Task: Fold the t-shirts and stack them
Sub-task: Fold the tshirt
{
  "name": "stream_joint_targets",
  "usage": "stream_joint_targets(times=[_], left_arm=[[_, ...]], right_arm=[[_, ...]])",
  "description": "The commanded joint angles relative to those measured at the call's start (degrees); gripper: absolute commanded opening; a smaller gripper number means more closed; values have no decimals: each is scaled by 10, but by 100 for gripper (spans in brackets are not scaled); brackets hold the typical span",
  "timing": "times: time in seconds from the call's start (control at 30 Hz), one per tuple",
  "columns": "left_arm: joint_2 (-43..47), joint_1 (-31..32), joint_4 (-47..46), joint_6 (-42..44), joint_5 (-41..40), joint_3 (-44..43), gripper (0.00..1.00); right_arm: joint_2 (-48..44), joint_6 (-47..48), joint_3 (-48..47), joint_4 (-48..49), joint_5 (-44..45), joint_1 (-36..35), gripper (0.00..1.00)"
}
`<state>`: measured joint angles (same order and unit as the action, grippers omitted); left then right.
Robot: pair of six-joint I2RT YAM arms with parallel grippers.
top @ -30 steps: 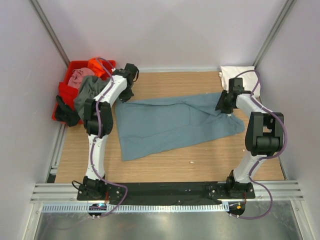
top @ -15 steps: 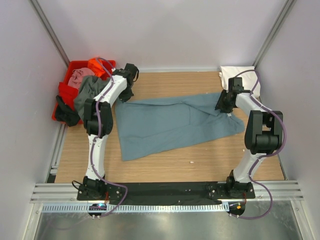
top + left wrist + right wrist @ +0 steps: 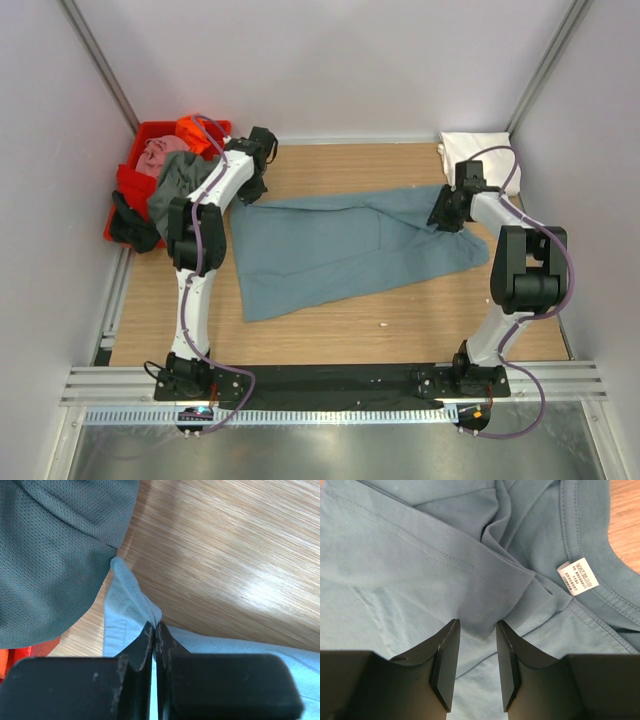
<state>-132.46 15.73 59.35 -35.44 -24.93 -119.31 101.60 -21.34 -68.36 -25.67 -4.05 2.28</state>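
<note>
Left gripper (image 3: 155, 630) is pinched fully shut on the far-left corner of the blue shirt (image 3: 350, 250), a thin peak of its hem drawn up between the pads. Right gripper (image 3: 477, 630) stands part-way open just beside the collar, its fingers either side of a raised fold and not closed on it.

The shirt lies spread across the middle of the table (image 3: 330, 165), rumpled and creased toward the right end, where the white label (image 3: 577, 577) shows inside the neck. A folded white shirt (image 3: 480, 150) sits in the far right corner. More shirts are heaped in the red tub (image 3: 135, 185) at far left, and a grey-green one (image 3: 50, 555) hangs out next to the left pinch.

This cloth looks light and limp — it should sag wherever it is unsupported and slide easily over the wood. The best holds are probably the stitched hem, the seams or the ribbed collar, where the fabric is doubled. A pinch on loose folds risks catching only one layer — the rest would trail.
</note>
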Motion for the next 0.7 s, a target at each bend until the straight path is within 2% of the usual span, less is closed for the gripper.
stream_joint_targets(times=[0.0, 0.1, 0.2, 0.23, 0.33, 0.53, 0.67], left_arm=[[26, 0, -4, 7, -21, -1, 0], [25, 0, -4, 7, -22, -1, 0], [26, 0, -3, 9, -24, -1, 0], [26, 0, -2, 9, -24, -1, 0], [26, 0, 1, 11, -27, -4, 0], [25, 0, 30, 9, -31, -33, 0], [31, 0, 45, 3, -23, -30, 0]], right_arm=[[-11, -10, -20, 19, -9, -6, 41], [3, -12, -38, 19, -11, -8, 37], [21, -11, -54, 20, -17, -10, 24], [24, -7, -57, 19, -17, -10, 14], [36, 3, -82, 8, -8, -10, 1], [76, 33, -220, -60, 66, -6, 1], [132, 51, -343, -101, 71, 3, 1]])
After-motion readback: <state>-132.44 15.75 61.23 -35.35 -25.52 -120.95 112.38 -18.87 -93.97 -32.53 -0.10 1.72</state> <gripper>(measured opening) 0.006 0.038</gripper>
